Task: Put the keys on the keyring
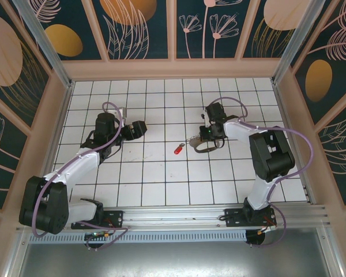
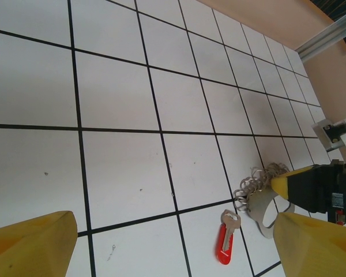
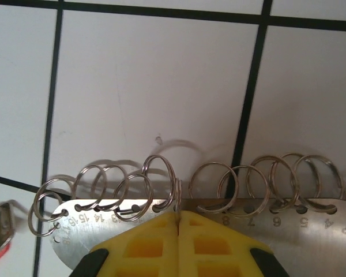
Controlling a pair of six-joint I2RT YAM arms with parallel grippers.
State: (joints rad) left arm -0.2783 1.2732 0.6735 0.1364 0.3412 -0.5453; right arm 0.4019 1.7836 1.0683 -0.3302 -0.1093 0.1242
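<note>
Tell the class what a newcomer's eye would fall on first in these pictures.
The red-headed key lying on the white tiled table near the centre stands out first. Next comes the right gripper, its yellow tips shut on the keyring, a metal strip with numbered holes carrying a row of silvery split rings.

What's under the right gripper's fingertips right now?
The keyring, its numbered metal strip beneath and one of its split rings pinched by the shut right gripper. The strip's middle behind the yellow fingers is covered.
</note>
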